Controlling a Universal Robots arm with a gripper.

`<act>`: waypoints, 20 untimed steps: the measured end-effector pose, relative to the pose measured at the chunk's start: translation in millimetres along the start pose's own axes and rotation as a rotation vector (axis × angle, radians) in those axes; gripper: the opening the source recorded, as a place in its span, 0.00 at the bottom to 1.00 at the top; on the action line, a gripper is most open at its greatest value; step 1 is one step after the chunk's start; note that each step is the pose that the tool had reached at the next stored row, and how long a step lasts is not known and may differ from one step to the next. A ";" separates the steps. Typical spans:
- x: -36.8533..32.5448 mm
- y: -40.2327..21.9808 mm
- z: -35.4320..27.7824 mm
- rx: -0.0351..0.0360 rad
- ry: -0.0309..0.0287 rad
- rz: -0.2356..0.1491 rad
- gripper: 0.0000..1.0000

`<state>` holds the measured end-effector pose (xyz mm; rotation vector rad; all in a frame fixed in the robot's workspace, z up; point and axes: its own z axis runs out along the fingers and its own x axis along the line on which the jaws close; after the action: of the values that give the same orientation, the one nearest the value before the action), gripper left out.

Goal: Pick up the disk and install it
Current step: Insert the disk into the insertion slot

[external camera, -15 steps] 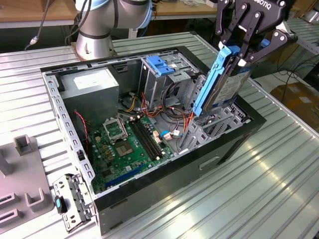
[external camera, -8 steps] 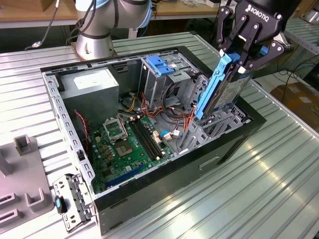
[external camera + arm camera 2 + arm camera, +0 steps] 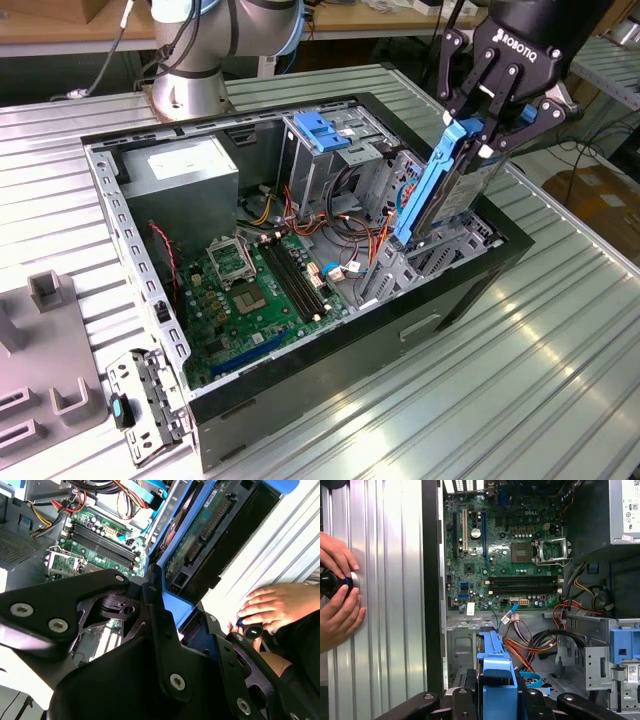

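My gripper [image 3: 487, 135] is shut on the disk [image 3: 447, 185], a silver-grey drive in blue side rails. It hangs steeply tilted over the open computer case [image 3: 400, 330], at the exterior view's right. Its lower end reaches down to the metal drive bay [image 3: 440, 252] inside the case. In the second wrist view, the black fingers [image 3: 159, 611] clamp the blue rail, and the disk's [image 3: 200, 535] green circuit board faces the camera. The first wrist view shows the blue rail [image 3: 495, 667] running out from the gripper [image 3: 496, 700] towards the motherboard [image 3: 510, 540].
A tall metal cage with a blue top [image 3: 325, 135] stands mid-case, with red and orange cables beside it. A grey power supply [image 3: 180, 170] sits at the back. A person's hands [image 3: 337, 597] hold a black knob on the ribbed table [image 3: 520, 380]. A grey fixture [image 3: 50, 370] and a bracket [image 3: 140, 400] lie at the exterior view's left.
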<state>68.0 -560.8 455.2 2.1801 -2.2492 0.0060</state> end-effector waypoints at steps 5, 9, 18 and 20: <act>-0.1 0.1 5.4 0.0000 -0.0001 0.000 0.37; 0.1 1.0 5.6 0.0001 -0.0003 0.000 0.37; -0.1 1.0 13.9 0.0000 -0.0002 0.000 0.37; -0.1 1.0 14.2 0.0000 -0.0002 0.000 0.37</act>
<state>66.9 -560.8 441.0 2.1805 -2.2491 0.0058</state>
